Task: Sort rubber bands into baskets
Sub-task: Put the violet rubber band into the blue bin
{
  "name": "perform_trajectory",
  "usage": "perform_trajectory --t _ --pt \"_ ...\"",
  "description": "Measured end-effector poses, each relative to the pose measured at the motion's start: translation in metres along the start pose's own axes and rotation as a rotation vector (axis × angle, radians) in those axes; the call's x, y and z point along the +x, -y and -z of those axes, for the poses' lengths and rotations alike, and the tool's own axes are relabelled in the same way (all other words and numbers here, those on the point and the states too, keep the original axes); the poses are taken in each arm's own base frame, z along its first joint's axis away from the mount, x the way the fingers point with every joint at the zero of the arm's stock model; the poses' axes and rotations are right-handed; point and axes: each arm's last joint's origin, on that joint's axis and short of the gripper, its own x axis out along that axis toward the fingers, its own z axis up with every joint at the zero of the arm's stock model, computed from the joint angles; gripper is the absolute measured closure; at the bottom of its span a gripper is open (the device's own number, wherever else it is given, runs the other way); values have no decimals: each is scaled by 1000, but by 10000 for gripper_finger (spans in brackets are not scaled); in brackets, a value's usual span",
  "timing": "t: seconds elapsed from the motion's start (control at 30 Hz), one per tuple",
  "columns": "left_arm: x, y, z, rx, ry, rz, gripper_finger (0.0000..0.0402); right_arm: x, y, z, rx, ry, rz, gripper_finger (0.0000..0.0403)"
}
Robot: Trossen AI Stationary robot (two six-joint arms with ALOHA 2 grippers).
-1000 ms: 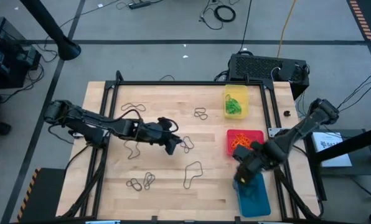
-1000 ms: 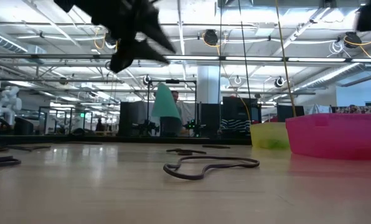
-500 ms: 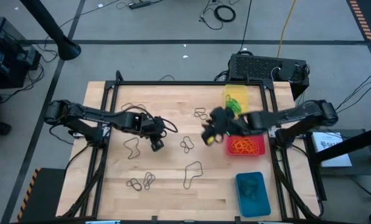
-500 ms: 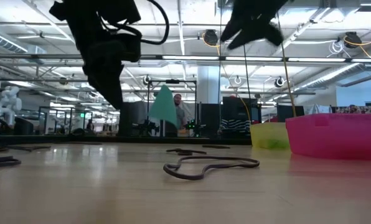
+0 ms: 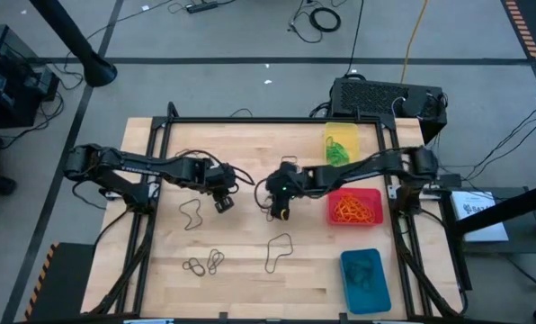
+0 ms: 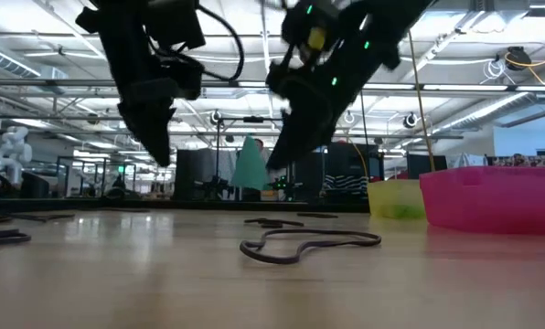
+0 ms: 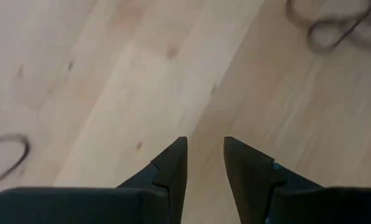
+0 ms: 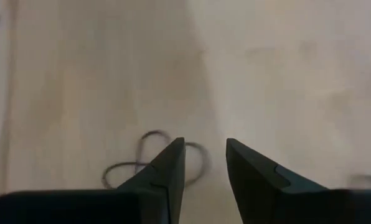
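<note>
Several dark rubber bands lie flat on the wooden table (image 5: pixel 241 279): one (image 5: pixel 189 213) near my left gripper, one (image 5: pixel 278 253) toward the near edge, one (image 5: pixel 290 165) farther back. My left gripper (image 5: pixel 221 203) hangs open above bare wood left of centre (image 7: pixel 204 146). My right gripper (image 5: pixel 281 212) stands open over the table's middle, pointing down at a slant, with a dark rubber band (image 8: pixel 149 155) just beyond its fingertips (image 8: pixel 204 149). The yellow basket (image 5: pixel 341 147) holds green bands, the red basket (image 5: pixel 353 207) orange ones, the blue basket (image 5: pixel 365 279) dark ones.
A black metal frame (image 5: pixel 250 120) borders the table. A black box (image 5: pixel 385 97) stands behind the yellow basket. Another pair of dark bands (image 5: pixel 203 264) lies near the front edge, and one more band (image 5: pixel 192 156) at the far left. Bare wood lies between the bands.
My right gripper has swung from above the blue basket at the near right, past the red basket, toward the table's middle, and has come down. My left gripper has shifted a little toward the table's left edge and tipped to point more steeply down.
</note>
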Motion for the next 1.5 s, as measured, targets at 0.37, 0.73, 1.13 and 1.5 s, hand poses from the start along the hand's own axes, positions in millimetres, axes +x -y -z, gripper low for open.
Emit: perform_trajectory --t 0.37,0.73,1.13,1.5 --pt "0 -7 9 -16 -97 -53 288 63 -15 22 -7 5 -135 294" --pt "-2 -15 29 25 -288 -137 288 59 -66 2 -275 391 -332 294" --pt "19 -22 75 43 -478 -122 288 128 -160 -32 -560 556 -458 294" --pt "24 -16 90 9 -466 -179 288 168 -180 -41 -586 368 -623 294"
